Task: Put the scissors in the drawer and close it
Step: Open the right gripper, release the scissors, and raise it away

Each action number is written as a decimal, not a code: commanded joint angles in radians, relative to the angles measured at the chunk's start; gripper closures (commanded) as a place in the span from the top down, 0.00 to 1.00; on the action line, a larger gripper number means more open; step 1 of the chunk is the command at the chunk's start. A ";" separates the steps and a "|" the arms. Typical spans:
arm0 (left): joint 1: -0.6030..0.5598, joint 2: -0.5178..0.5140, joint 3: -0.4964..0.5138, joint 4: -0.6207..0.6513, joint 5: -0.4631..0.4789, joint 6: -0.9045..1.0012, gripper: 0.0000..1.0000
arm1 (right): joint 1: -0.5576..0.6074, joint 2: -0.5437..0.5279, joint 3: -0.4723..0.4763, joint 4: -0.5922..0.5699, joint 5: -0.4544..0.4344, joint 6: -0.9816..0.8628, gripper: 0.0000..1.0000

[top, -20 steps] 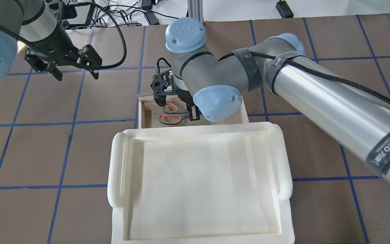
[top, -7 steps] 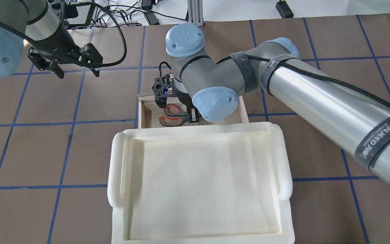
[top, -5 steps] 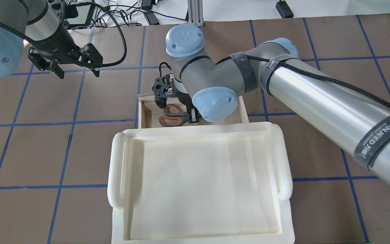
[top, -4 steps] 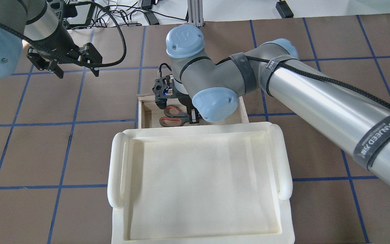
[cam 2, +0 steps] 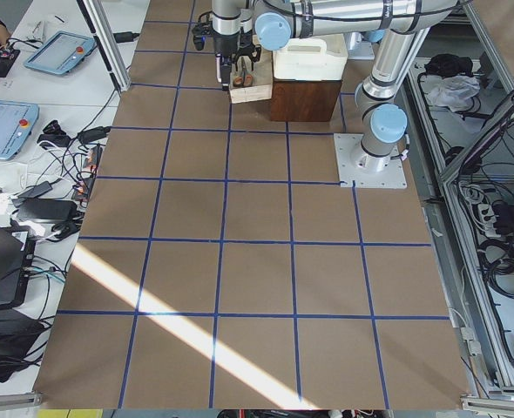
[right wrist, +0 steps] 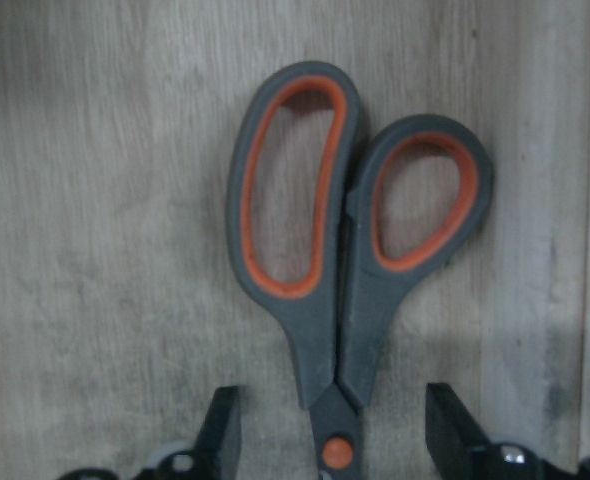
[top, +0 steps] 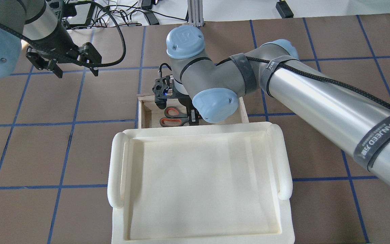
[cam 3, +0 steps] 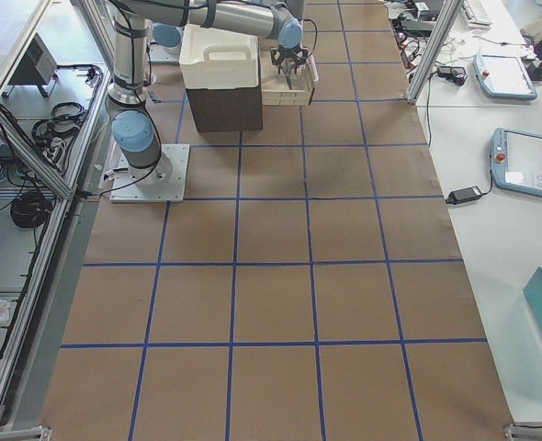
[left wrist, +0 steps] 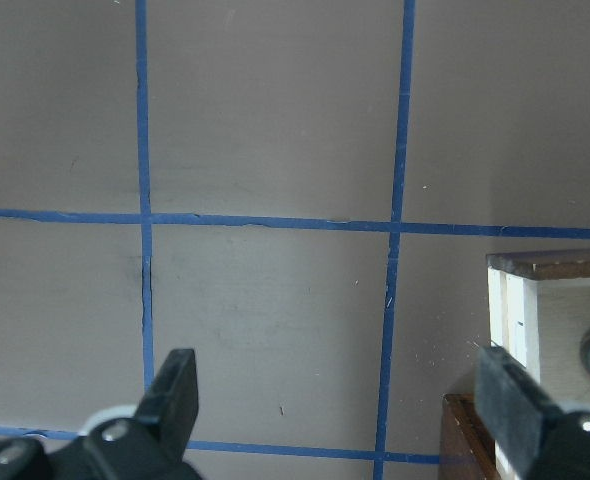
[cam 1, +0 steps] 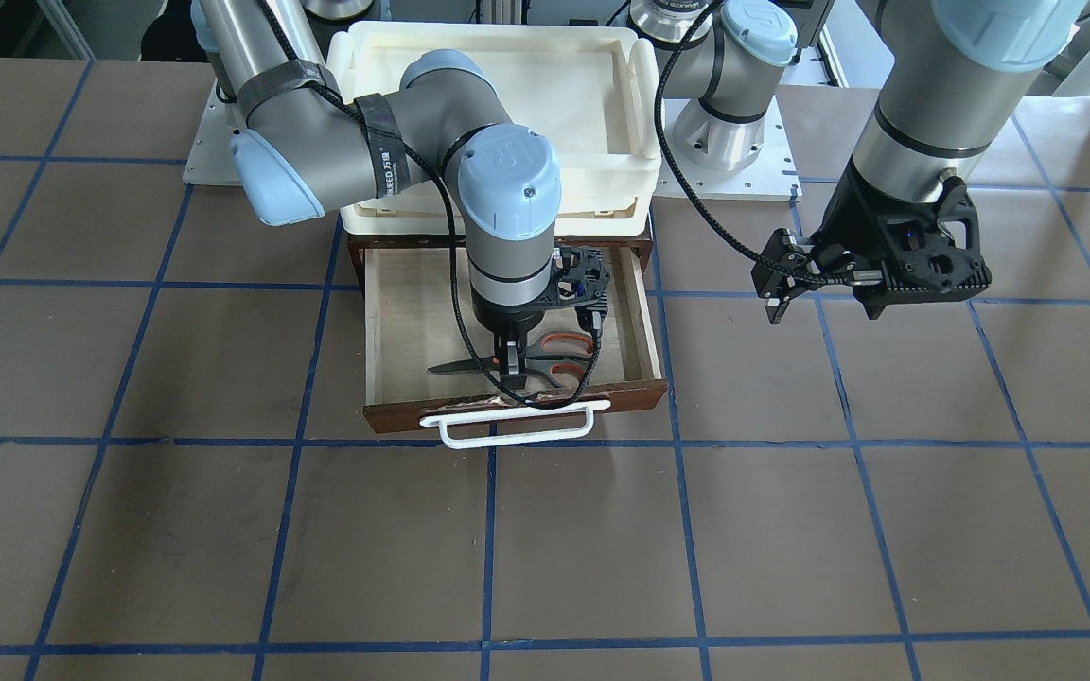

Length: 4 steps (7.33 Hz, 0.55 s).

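Scissors (right wrist: 347,270) lie flat in the open drawer (cam 1: 410,322). Right claw (right wrist: 335,425) released, fingers either side of the pivot, not touching. Left claw (left wrist: 340,390) released, hovering over bench (left wrist: 275,120) beside drawer corner.

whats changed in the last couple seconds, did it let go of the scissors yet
The right arm shifted a little, and in the overhead view the scissors moved a touch toward the cream tray. They now lie flat on the drawer floor, the right gripper open either side of them. The release itself cannot be made out. The left gripper drifted slightly farther from the robot, open. Drawer still open, tray unmoved.
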 commanded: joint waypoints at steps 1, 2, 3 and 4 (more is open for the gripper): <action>0.000 -0.006 0.004 0.003 -0.004 0.000 1.00 | 0.000 -0.036 -0.012 0.003 -0.007 0.002 1.00; 0.000 -0.004 0.013 0.003 -0.002 -0.003 1.00 | -0.020 -0.092 -0.018 0.012 -0.004 -0.001 1.00; 0.000 -0.007 0.016 0.003 -0.004 -0.009 1.00 | -0.053 -0.146 -0.020 0.041 0.013 -0.007 1.00; -0.006 -0.006 0.018 0.006 -0.004 -0.015 1.00 | -0.137 -0.200 -0.020 0.103 0.009 -0.016 1.00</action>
